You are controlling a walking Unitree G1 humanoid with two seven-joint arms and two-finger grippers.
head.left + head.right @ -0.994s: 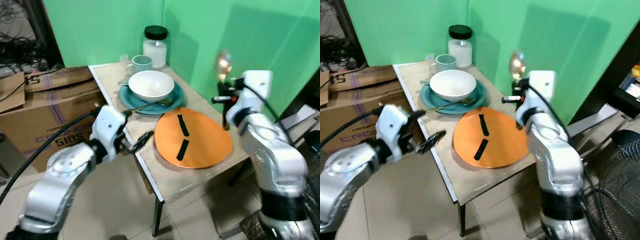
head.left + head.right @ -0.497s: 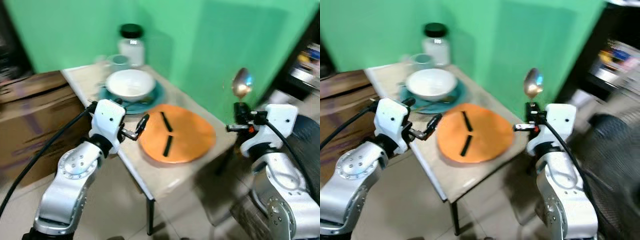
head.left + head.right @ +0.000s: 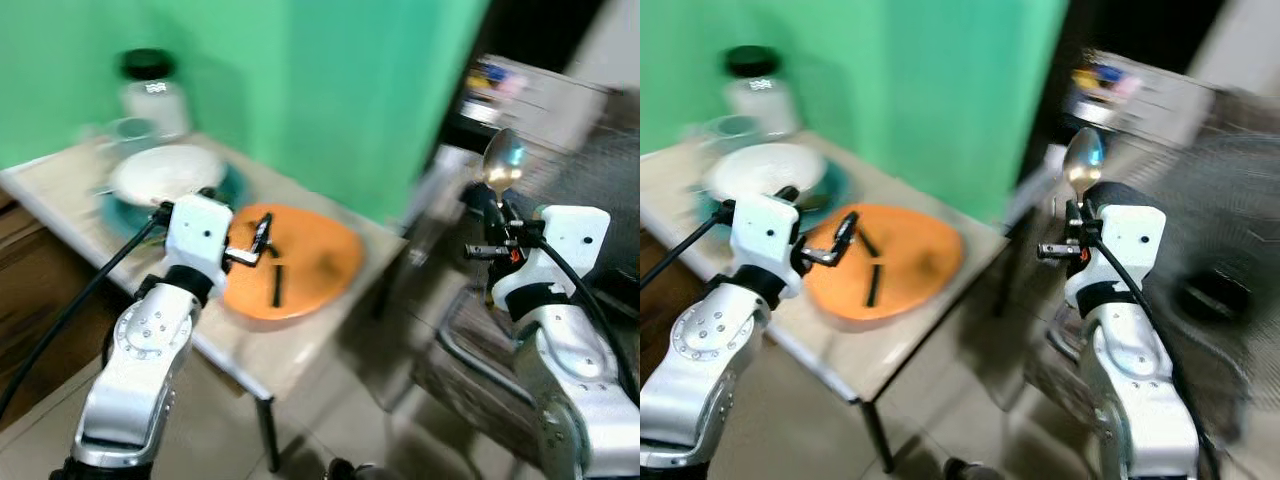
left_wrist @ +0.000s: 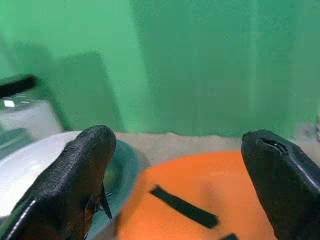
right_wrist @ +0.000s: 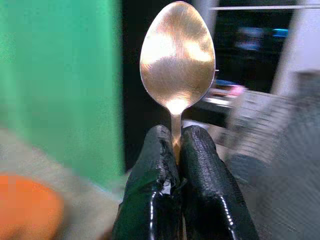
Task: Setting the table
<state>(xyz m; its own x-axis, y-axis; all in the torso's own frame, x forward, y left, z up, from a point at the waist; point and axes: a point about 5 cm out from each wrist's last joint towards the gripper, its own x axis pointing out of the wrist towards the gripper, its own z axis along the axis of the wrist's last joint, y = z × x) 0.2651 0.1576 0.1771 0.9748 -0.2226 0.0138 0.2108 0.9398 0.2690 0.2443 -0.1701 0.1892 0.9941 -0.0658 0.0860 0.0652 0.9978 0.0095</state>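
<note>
My right gripper [image 5: 174,150] is shut on a metal spoon [image 5: 177,67], held upright with the bowl [image 3: 503,158] up, well to the right of the table and off it. My left gripper [image 3: 262,236] is open with nothing in it, hovering over the near edge of the orange placemat [image 3: 310,258], which bears two black strips [image 4: 184,207]. Behind the placemat sits a white bowl [image 3: 165,173] on a teal plate [image 4: 122,167], with a teal cup [image 3: 130,128] and a white jar with a black lid [image 3: 148,92] at the back.
The table [image 3: 240,350] stands against a green wall [image 3: 330,90]; its near corner and one leg [image 3: 266,440] show. A dark doorway and shelves [image 3: 540,85] lie at the right, with a black fan [image 3: 1210,290] low down. The views are blurred.
The whole picture has swung left, so the camera has turned right. My right gripper keeps the spoon upright. My left gripper has come forward over the placemat's edge.
</note>
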